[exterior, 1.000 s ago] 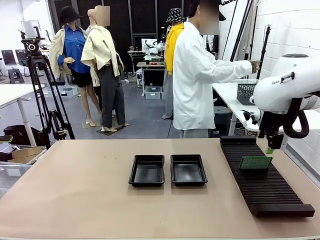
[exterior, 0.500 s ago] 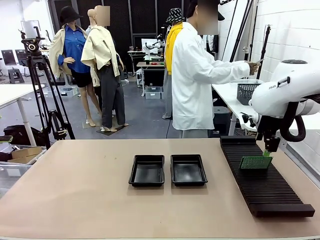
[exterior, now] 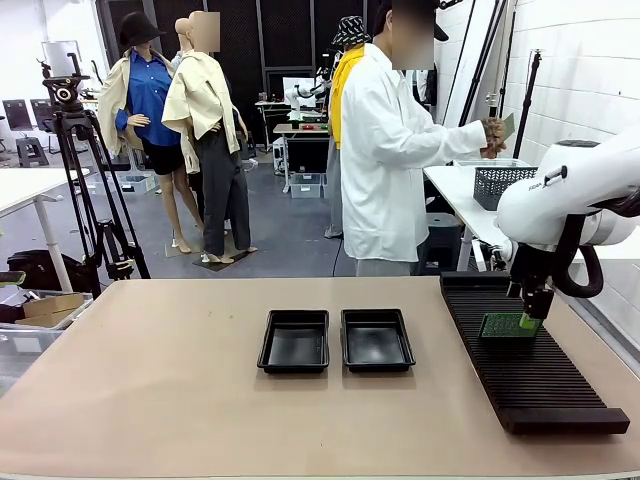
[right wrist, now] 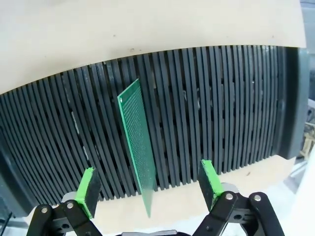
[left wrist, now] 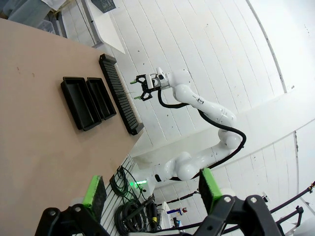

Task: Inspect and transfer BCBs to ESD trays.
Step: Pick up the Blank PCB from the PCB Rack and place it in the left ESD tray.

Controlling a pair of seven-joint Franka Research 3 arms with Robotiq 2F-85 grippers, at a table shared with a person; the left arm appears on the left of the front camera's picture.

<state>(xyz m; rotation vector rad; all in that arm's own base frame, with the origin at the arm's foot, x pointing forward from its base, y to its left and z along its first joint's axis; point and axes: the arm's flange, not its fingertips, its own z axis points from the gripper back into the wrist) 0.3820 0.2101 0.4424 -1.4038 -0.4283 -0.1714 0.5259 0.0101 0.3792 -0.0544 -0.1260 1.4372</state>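
Observation:
One green BCB [right wrist: 137, 142] stands on edge in a slot of the long black ribbed rack [right wrist: 206, 108]. My right gripper [right wrist: 149, 184] is open just above it, one green pad on each side and neither touching. From the front, that BCB [exterior: 503, 325] is at the rack's middle with the right gripper [exterior: 530, 321] at its right end. Two black ESD trays [exterior: 294, 341] [exterior: 377, 340] lie side by side at the table's centre, with nothing in them. My left gripper [left wrist: 151, 189] hangs open high over the table. The person's hand holds another small green board [exterior: 508, 125].
The rack [exterior: 525, 355] runs along the table's right side. Behind it, a dark mesh basket [exterior: 503, 181] sits on a white side table beside the person in a white coat [exterior: 390, 150]. A tripod [exterior: 85, 180] stands far left.
My right gripper has come down and slightly left, until its pads sit on either side of the standing BCB. The person has drawn a hand back, holding a green board.

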